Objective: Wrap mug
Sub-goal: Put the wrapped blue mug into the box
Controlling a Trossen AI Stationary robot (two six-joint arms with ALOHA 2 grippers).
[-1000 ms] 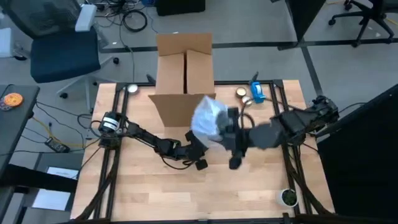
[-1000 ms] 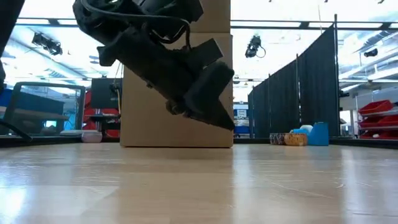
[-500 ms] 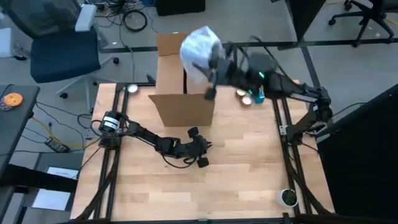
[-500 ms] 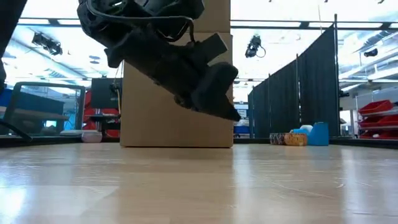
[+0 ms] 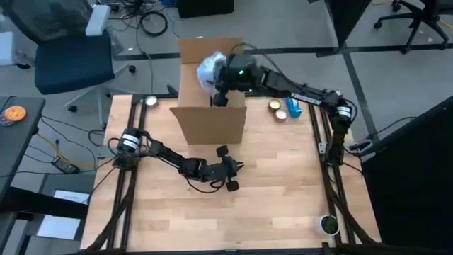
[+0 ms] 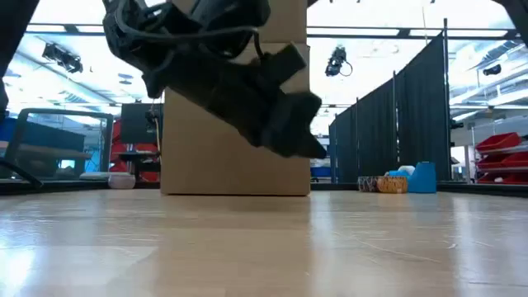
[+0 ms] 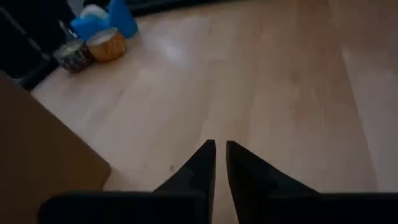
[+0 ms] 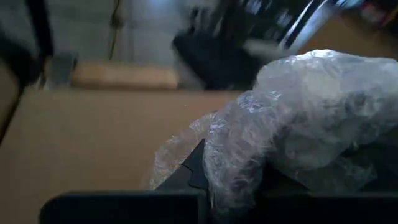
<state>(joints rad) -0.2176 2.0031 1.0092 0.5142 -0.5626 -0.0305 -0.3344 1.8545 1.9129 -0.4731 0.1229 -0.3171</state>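
The mug is hidden inside a bundle of clear bubble wrap [image 5: 208, 69], which is over the open top of the brown cardboard box [image 5: 209, 117] at the table's far edge. My right gripper [image 5: 219, 86] reaches there from the right and is shut on the bundle [image 8: 311, 118]. Over the table's middle, near the box's front flap, my left gripper [image 5: 231, 175] is shut [image 7: 219, 163] with nothing in it. It also shows as a dark shape in the low view [image 6: 309, 148]. My right gripper holds the bubble-wrap bundle by its right side. The wrap bulges over the fingers and hides the place of contact. The bundle is in the box's opening. Whether it rests on anything inside, I cannot tell.
Tape rolls and a blue object [image 5: 284, 108] stand at the table's far right, right of the box. A small round thing [image 5: 150, 100] lies at the far left corner and another [image 5: 327, 224] at the near right. The box's front flap [image 5: 207, 122] juts over the table.
My right gripper has carried the wrapped bundle from above the table's middle up and toward the far edge, then down into the box's open top. The bundle stayed in its hold. My left gripper has shifted only slightly.
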